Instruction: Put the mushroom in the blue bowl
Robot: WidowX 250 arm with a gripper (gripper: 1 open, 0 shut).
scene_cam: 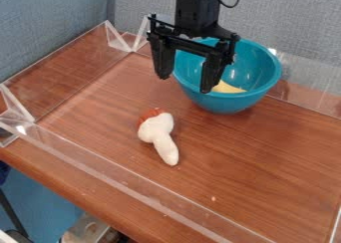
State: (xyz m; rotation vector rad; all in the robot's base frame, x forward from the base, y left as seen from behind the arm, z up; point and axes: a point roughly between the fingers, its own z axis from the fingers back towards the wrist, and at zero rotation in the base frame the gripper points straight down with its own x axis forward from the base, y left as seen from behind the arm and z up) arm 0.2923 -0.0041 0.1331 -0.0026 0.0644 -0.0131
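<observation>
The mushroom (160, 136) lies on its side on the wooden table, cream stem toward the front and orange-red cap toward the back. Behind it and to the right stands the blue bowl (257, 91), teal and glossy, with a yellow curved piece (226, 88) inside. My gripper (190, 70) hangs pointing down at the bowl's left rim, above and behind the mushroom. Its black fingers are spread wide and hold nothing.
Clear acrylic walls (54, 68) fence the wooden table (94, 118) on the left, back and front. A blue-grey fabric backdrop stands behind. The table's front edge runs diagonally at the lower left.
</observation>
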